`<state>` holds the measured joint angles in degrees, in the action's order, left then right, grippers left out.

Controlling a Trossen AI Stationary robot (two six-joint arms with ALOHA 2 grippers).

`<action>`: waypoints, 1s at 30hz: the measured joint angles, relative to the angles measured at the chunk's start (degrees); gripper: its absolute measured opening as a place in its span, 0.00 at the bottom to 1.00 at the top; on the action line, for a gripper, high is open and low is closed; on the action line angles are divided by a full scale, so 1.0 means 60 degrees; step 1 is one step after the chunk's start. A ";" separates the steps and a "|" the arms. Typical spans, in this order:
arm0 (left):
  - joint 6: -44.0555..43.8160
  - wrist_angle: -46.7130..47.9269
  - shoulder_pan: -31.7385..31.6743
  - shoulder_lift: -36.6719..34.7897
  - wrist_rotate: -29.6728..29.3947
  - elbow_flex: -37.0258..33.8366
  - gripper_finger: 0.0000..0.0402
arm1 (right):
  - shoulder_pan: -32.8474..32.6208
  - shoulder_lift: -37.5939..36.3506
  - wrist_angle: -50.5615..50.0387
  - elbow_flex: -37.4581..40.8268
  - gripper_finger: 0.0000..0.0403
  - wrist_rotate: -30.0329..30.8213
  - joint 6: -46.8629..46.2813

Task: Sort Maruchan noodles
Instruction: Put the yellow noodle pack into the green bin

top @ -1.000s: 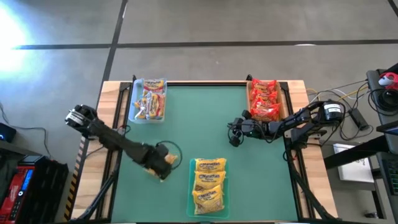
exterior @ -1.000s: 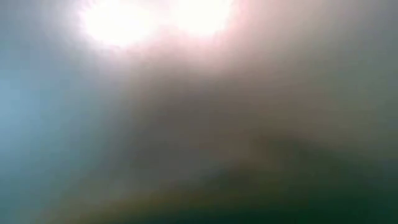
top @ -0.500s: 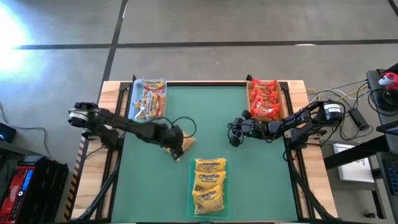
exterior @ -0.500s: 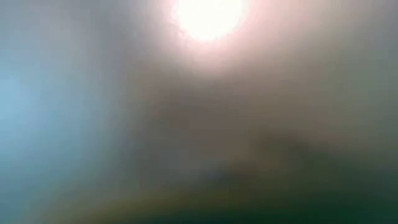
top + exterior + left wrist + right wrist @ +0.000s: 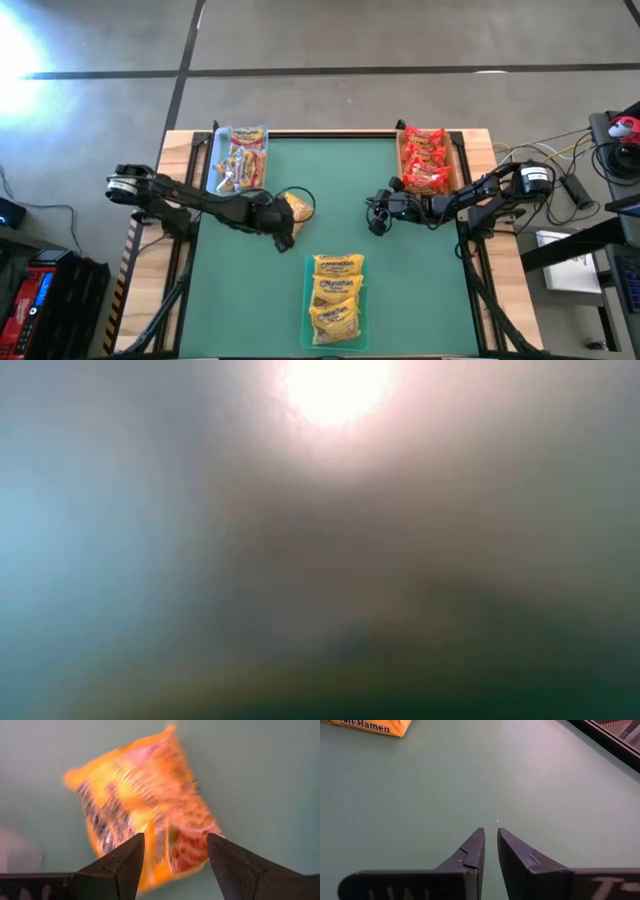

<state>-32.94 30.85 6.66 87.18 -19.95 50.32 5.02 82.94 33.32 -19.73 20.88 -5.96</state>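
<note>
My left gripper [image 5: 284,222] [image 5: 172,837] reaches over the middle of the green table and is shut on an orange Maruchan noodles packet [image 5: 296,207] [image 5: 137,795], which looks blurred in the left wrist view. My right gripper [image 5: 378,216] [image 5: 490,836] waits shut, low over the mat right of centre, touching nothing. Orange-and-white packets [image 5: 242,160] fill the far-left tray. Red packets [image 5: 427,160] lie in the far-right tray, and yellow packets [image 5: 337,298] in the near-centre tray. My left gripper pinches the orange packet between its two fingers [image 5: 127,857] at one end [image 5: 175,852]. The rest of the packet sticks out beyond the fingertips. Whether any part of it rests on the mat, I cannot tell.
A clear tray [image 5: 216,170] stands at the far left, a tan tray [image 5: 461,160] at the far right and a tray [image 5: 311,325] at the near centre. The corner of a yellow packet [image 5: 375,726] shows ahead of my right gripper. The low view shows only blur.
My left gripper has carried the orange packet from the near-left part of the mat toward the right and the far edge, up to the middle of the table. The packet has turned in the hold on the way.
</note>
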 joint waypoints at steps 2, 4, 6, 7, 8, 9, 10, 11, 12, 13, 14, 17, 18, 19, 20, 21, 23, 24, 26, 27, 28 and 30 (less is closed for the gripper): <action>-0.1766 0.0811 -0.0011 -0.0036 0.0057 0.0260 0.50 | -0.0002 0.0000 0.0002 0.0000 0.11 0.0002 0.0000; -0.3038 0.1284 -0.0029 -0.0033 -0.0057 0.0471 0.50 | -0.0001 0.0000 0.0000 0.0000 0.11 0.0000 0.0000; -0.3977 0.1123 -0.0029 -0.0039 -0.0438 0.0612 0.50 | -0.0002 0.0000 0.0000 0.0000 0.11 0.0000 0.0000; -0.4473 0.0997 -0.0041 -0.0040 -0.0603 0.0623 0.50 | -0.0002 0.0000 -0.0001 0.0000 0.11 0.0000 -0.0002; -0.4957 0.0866 -0.0069 0.0004 -0.0725 0.0611 0.50 | -0.0003 0.0000 -0.0004 0.0000 0.11 0.0000 0.0000; -0.5414 0.0708 -0.0101 0.0070 -0.0779 0.0603 0.50 | -0.0001 0.0000 -0.0001 0.0000 0.11 0.0000 0.0000; -0.5816 0.0605 -0.0133 0.0141 -0.0784 0.0598 0.50 | -0.0004 0.0000 0.0000 0.0000 0.11 0.0000 -0.0001; -0.6079 0.0606 -0.0144 0.0215 -0.0816 0.0596 0.50 | -0.0002 0.0000 0.0000 0.0000 0.11 0.0000 -0.0002; -0.6274 0.0610 -0.0160 0.0287 -0.0833 0.0590 0.50 | -0.0004 0.0000 -0.0004 0.0000 0.11 0.0000 0.0000; -0.6471 0.0595 -0.0162 0.0352 -0.0833 0.0590 0.50 | 0.0000 0.0000 0.0000 0.0000 0.11 0.0000 0.0000; -0.6678 0.0568 -0.0170 0.0420 -0.0833 0.0590 0.50 | -0.0001 0.0000 0.0010 0.0000 0.11 0.0000 0.0000; -0.7297 0.0424 -0.0171 0.0632 -0.0802 0.0590 0.50 | -0.0001 0.0000 0.0000 0.0000 0.11 0.0000 0.0000; -0.7549 0.0366 -0.0171 0.0696 -0.0763 0.0590 0.50 | -0.0004 0.0000 0.0004 0.0000 0.11 0.0000 -0.0002; -0.7776 0.0339 -0.0171 0.0762 -0.0764 0.0590 0.50 | -0.0001 0.0000 0.0000 0.0000 0.11 0.0000 0.0000; -0.7986 0.0320 -0.0175 0.0816 -0.0764 0.0590 0.50 | -0.0002 0.0000 0.0000 0.0000 0.11 0.0000 0.0000; -0.8168 0.0313 -0.0175 0.0878 -0.0771 0.0590 0.50 | -0.0003 0.0000 0.0005 0.0000 0.11 0.0000 -0.0002; -0.8297 0.0335 -0.0208 0.0998 -0.0797 0.0590 0.50 | 0.0000 0.0000 0.0011 0.0000 0.11 0.0000 0.0000; -0.8322 0.0364 -0.0234 0.1051 -0.0814 0.0590 0.50 | -0.0003 0.0000 0.0007 0.0000 0.11 0.0000 -0.0004; -0.8338 0.0430 -0.0288 0.1165 -0.0817 0.0590 0.50 | -0.0003 0.0000 0.0007 0.0000 0.11 0.0000 0.0000; -0.8341 0.0437 -0.0304 0.1241 -0.0822 0.0590 0.50 | -0.0003 0.0000 0.0004 0.0000 0.11 0.0000 -0.0001; -0.8268 0.0436 -0.0317 0.1323 -0.0852 0.0590 0.50 | -0.0004 0.0000 0.0003 0.0000 0.11 0.0000 0.0000; -0.7637 0.0422 -0.0385 0.1392 -0.0889 0.0590 0.50 | 0.0000 0.0000 0.0000 0.0000 0.11 0.0000 -0.0004</action>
<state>-78.76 33.39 4.35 95.53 -25.29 53.87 5.02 82.94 33.32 -19.73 20.88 -5.98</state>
